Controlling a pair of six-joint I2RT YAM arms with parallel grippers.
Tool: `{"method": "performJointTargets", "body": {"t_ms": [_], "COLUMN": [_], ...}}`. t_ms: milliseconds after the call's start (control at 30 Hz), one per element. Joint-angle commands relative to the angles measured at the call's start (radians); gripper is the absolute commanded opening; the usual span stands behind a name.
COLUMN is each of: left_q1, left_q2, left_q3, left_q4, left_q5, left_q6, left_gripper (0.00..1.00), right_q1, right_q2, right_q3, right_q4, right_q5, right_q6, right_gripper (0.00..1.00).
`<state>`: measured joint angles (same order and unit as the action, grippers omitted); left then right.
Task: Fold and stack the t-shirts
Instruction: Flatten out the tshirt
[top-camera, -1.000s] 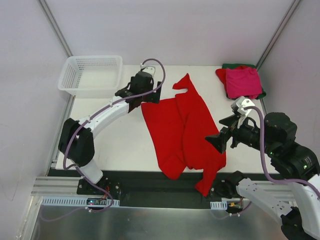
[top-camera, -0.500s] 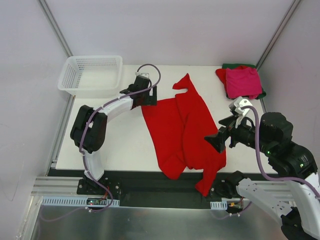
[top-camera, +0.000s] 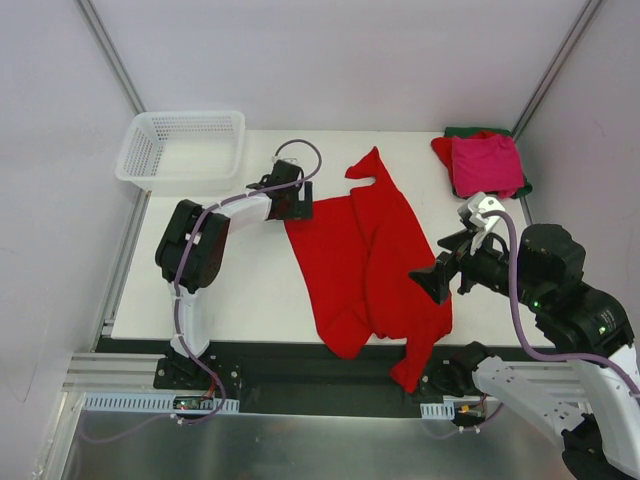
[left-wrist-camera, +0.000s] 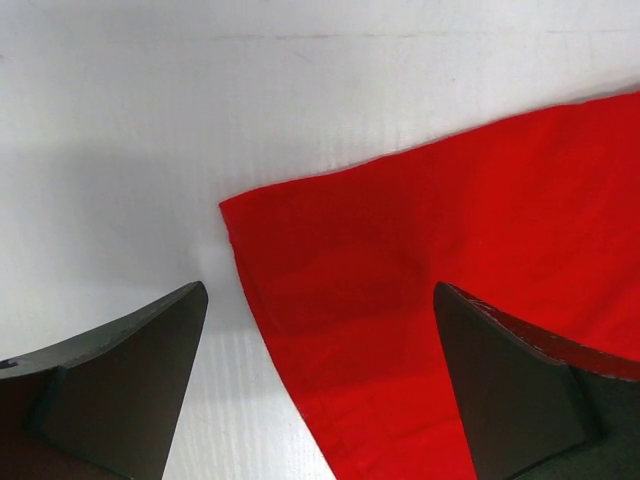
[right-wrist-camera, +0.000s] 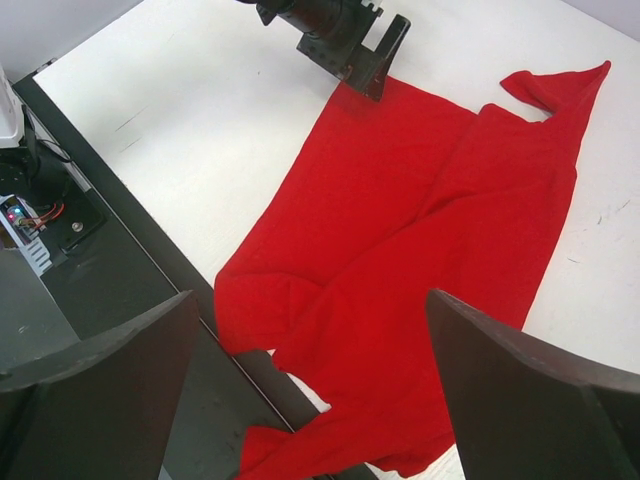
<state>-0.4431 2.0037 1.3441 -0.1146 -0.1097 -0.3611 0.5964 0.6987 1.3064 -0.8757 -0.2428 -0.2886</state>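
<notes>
At the near edge, one end of the red shirt (top-camera: 370, 260) spills off the worktop (top-camera: 240, 280) onto the dark rail (top-camera: 300, 365) in front. The rest lies spread on the worktop, loosely doubled along its length, with creases down the middle. It runs from the near edge toward the far side, where a sleeve points away.

The right fingers (top-camera: 440, 262) hang above the shirt's right side, close to the near edge. They are spread wide and hold nothing. The wrist view looks down between them at most of the shirt.

Farther in, the left fingers (top-camera: 288, 205) sit low at the shirt's far-left corner, also spread wide. In the wrist view that corner lies flat on the worktop between the two fingers, ungripped. Whether either finger touches the cloth I cannot tell.

At the far right corner sits a stack — a magenta shirt (top-camera: 485, 165) on top, a red one (top-camera: 441, 150) showing at its left and a dark green one (top-camera: 465, 131) showing at the back. A white basket (top-camera: 180, 150) stands at the far left corner.
</notes>
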Motion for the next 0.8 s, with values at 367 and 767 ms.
{"method": "performJointTargets", "body": {"t_ms": [367,767], "left_q1": [0.047,0.05], "left_q2": [0.053,0.106], "left_q3": [0.073,0.081], "left_q4": [0.015,0.036], "left_q5": [0.042,0.103], "left_q6": [-0.045,-0.093], "left_gripper": [0.64,0.4], "right_q1": [0.002,0.002], "right_q2": [-0.011,-0.016], "right_q3": [0.002,0.021], "right_q4": [0.02,-0.019], "right_q5": [0.034,0.073], "right_q6": [0.002,-0.017], "right_gripper": [0.98,0.98]}}
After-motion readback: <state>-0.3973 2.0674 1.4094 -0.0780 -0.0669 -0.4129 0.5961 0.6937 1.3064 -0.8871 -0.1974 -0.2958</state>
